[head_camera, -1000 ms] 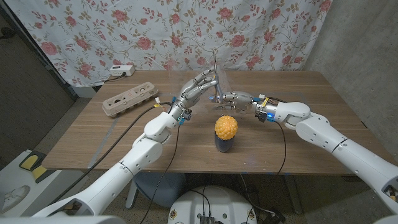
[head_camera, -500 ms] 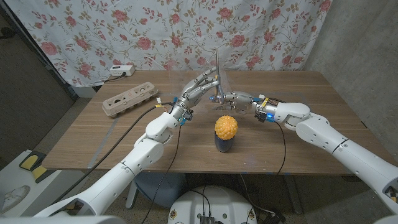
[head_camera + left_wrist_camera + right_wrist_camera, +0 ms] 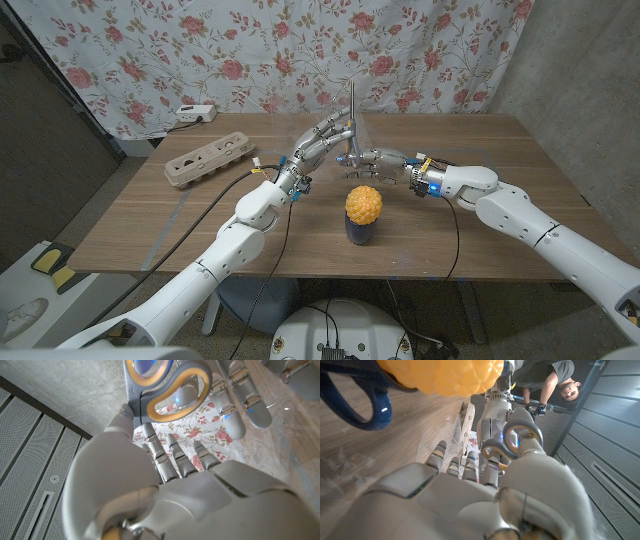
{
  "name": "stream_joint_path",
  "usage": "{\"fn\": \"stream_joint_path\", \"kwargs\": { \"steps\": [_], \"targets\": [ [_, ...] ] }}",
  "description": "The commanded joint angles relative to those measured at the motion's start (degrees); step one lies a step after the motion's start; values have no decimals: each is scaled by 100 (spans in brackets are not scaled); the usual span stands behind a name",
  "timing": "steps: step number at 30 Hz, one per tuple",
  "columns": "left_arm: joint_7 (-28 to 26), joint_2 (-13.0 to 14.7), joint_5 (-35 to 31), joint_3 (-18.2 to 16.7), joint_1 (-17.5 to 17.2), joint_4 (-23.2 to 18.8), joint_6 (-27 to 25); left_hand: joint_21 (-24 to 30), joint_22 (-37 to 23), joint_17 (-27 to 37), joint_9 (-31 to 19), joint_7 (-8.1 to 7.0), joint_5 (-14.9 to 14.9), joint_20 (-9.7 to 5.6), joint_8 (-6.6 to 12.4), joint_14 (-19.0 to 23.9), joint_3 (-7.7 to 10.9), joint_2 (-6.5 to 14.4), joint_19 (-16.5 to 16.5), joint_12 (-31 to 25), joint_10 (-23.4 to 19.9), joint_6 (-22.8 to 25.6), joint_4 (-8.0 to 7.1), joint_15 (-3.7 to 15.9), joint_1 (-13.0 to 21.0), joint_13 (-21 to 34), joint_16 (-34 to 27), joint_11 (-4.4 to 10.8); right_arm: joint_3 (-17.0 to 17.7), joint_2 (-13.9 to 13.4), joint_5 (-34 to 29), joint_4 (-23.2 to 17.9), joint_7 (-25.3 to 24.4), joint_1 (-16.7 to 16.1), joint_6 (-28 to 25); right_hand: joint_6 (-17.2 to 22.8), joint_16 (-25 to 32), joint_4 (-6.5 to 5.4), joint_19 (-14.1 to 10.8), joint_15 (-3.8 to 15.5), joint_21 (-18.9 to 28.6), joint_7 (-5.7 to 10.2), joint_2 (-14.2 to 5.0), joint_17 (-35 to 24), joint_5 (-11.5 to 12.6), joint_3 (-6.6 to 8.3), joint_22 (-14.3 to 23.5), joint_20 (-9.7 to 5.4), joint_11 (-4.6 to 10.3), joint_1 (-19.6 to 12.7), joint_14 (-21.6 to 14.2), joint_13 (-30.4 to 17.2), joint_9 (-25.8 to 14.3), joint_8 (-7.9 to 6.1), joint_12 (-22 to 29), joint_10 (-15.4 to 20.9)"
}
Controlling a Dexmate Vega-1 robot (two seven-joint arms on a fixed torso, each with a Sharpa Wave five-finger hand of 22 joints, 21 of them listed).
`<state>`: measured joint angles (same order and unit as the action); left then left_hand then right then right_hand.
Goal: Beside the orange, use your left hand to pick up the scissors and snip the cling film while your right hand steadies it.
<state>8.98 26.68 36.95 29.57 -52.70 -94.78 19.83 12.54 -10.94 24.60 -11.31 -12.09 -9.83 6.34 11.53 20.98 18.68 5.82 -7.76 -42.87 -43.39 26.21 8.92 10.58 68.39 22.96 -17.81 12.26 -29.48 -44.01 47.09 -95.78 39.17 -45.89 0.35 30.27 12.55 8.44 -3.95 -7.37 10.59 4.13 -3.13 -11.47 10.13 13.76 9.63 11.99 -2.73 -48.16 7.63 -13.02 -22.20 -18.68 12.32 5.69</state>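
Left hand (image 3: 318, 143) grips the scissors (image 3: 351, 110) by the stiff handle loops; right hand (image 3: 375, 160) steadies the flimsy, slippery-looking cling film (image 3: 330, 120), grip unclear.

I count one orange (image 3: 363, 203) on one dark cup (image 3: 360, 231), one pair of scissors (image 3: 349, 122), one egg carton (image 3: 210, 159), one power strip (image 3: 196, 114), one person (image 3: 547, 380).
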Motion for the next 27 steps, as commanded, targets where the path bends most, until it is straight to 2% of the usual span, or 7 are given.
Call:
{"fn": "stream_joint_path", "kwargs": {
  "steps": [1, 6, 7, 13, 18, 21, 27],
  "targets": [
    [-12, -23, -58, 32, 13, 23, 36, 26, -5, 28, -12, -2, -40, -17, 27, -1, -20, 346, 3, -28, -75, 59, -11, 210, 334, 19, -27, 37, -7, 2, 64, 39, 148, 19, -2, 82, -23, 6, 49, 20, -11, 114, 26, -12, 10, -14, -1, -8, 59, -69, 47, 3, 50, 29, -9, 27],
    [-3, -30, -52, 36, 14, 33, 45, 26, -5, 29, -12, -5, -42, -7, 25, 11, -17, 347, 5, -24, -73, 68, -10, 203, 344, 14, -27, 36, -4, 62, 201, 145, 236, 30, -65, 203, -17, 50, 92, 82, -11, 142, -125, -13, 57, 97, 0, -60, 111, -256, 53, 25, 155, 86, 2, 80],
    [-2, -28, -57, 37, 15, 34, 45, 27, -5, 30, -12, -5, -43, -13, 24, 12, -17, 348, 3, -22, -71, 69, -9, 206, 346, 10, -28, 35, -2, 61, 196, 139, 216, 26, -72, 175, -12, 61, 101, 196, -9, 178, -169, -13, 75, 132, 0, -139, 175, -313, 46, 29, 181, 125, -5, 67],
    [-11, -24, -59, 35, 2, 38, 48, 25, -5, 38, -12, -6, -42, -13, 28, 15, -23, 347, 8, -25, -79, 91, -12, 208, 351, 10, -32, 34, 22, 82, 229, 149, 211, 10, -71, -24, 52, 104, 102, 290, 10, 483, -385, 0, 205, 319, -3, -223, 212, -621, -130, 32, 262, 324, 176, 642],
    [-16, -21, -58, 27, -15, 29, 65, 25, -5, 40, -12, -7, -42, -11, 23, 15, -25, 345, 10, -26, -82, 91, -12, 207, 355, 9, -29, 32, 24, 91, 241, 149, 205, 12, -98, -263, 164, 108, 11, 521, 29, 703, -546, 29, 379, 510, -7, -384, 383, -927, -535, 35, 178, 418, 400, 1489],
    [-20, -19, -59, 23, -21, 28, 72, 26, -5, 53, -12, -5, -41, -9, 26, 24, -33, 348, 9, -31, -89, 107, -17, 212, 355, 12, -43, 32, 6, 82, 232, 145, 236, 30, -130, -303, 200, 84, -16, 641, 27, 734, -579, 37, 439, 551, -8, -411, 647, -981, -698, 9, 121, 414, 489, 1813],
    [-3, -23, -43, 18, -38, 46, 104, 26, -5, 67, -12, -7, -41, -11, 27, 33, -39, 348, 11, -29, -86, 126, -16, 218, 365, 11, -55, 32, 15, 6, 173, 29, 168, 1, -159, -263, 263, -21, -86, 725, 28, 573, -454, 36, 430, 423, -9, -324, 808, -785, -969, -65, 30, 358, 614, 2241]
  ]
}}
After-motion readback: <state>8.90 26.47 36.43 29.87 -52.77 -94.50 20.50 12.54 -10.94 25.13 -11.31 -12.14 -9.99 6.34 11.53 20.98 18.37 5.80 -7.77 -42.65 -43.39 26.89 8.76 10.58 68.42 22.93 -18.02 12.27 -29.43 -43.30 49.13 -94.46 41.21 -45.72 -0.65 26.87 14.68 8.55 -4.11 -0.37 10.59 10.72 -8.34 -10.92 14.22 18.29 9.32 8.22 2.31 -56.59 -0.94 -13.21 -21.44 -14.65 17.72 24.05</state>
